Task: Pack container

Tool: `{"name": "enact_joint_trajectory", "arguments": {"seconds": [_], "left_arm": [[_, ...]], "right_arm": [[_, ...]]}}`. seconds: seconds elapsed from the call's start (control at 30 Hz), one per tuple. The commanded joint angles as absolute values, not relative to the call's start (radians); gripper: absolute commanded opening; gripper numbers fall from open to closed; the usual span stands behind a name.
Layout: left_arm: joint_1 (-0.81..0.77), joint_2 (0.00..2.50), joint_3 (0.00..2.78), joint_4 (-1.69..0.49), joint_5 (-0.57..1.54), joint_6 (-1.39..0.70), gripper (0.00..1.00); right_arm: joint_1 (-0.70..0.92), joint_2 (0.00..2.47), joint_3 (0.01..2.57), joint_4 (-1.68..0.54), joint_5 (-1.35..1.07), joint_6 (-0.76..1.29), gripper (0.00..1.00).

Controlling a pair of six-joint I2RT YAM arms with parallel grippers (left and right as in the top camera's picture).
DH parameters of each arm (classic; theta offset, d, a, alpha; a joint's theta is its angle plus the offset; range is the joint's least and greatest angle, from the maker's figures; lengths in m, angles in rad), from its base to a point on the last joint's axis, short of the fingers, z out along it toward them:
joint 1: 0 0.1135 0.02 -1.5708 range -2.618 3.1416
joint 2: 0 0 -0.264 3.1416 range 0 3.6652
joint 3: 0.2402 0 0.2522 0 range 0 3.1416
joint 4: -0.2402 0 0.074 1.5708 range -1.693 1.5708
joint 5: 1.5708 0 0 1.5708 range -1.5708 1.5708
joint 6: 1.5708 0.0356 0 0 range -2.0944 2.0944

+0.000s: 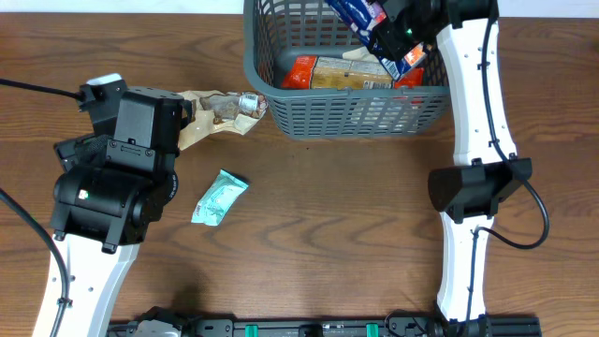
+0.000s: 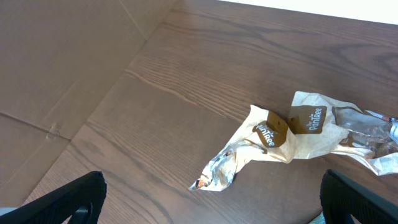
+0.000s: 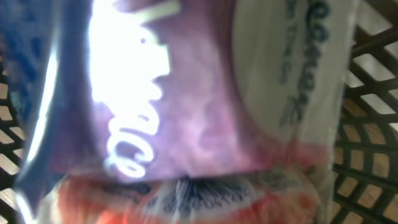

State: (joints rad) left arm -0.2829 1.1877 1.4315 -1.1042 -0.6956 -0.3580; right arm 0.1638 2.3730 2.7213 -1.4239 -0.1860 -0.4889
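Observation:
The container [image 1: 356, 110], a dark grey-blue slotted basket, stands at the far middle of the table, holding a red packet [image 1: 299, 73] and a tan packet [image 1: 351, 75]. My right gripper [image 1: 398, 36] hangs over its right half with a blue-purple snack packet [image 1: 360, 13] at its tip. In the right wrist view that packet [image 3: 186, 93] fills the frame, blurred, above an orange-red packet [image 3: 217, 199]; the fingers are hidden. My left gripper [image 2: 217, 202] stands wide open high over the table, just short of a crumpled cream-and-brown wrapper [image 2: 292, 134].
A small teal packet [image 1: 220, 198] lies on the wood in front of the basket, right of the left arm. The cream wrapper [image 1: 223, 110] reaches almost to the basket's left wall. The basket lattice [image 3: 367, 124] shows behind the held packet.

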Motion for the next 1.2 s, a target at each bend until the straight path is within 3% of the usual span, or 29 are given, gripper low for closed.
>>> {"name": "enact_joint_trajectory", "arguments": {"seconds": [0.0, 0.17, 0.43, 0.63, 0.9, 1.17], "left_arm": [[-0.278, 1.188, 1.451, -1.110, -0.715, -0.348, 0.99], [-0.278, 1.188, 1.451, -1.110, -0.715, -0.348, 0.99], [-0.278, 1.188, 1.451, -1.110, -0.715, -0.348, 0.98], [-0.278, 1.188, 1.451, -1.111, -0.715, -0.348, 0.99], [-0.278, 1.188, 1.451, -1.111, -0.715, -0.349, 0.99], [-0.278, 1.188, 1.451, -1.111, -0.715, -0.348, 0.99]], "right_arm": [[0.166, 2.381, 2.724, -1.422, -0.195, -0.471, 0.49], [0.166, 2.381, 2.724, -1.419, -0.194, -0.471, 0.63], [0.166, 2.381, 2.724, -1.393, -0.194, -0.466, 0.67], [0.163, 2.374, 2.759, -1.320, -0.183, -0.403, 0.89], [0.123, 2.297, 2.958, -1.267, -0.125, -0.272, 0.99], [-0.012, 2.111, 3.033, -1.301, 0.192, -0.018, 0.99]]}}
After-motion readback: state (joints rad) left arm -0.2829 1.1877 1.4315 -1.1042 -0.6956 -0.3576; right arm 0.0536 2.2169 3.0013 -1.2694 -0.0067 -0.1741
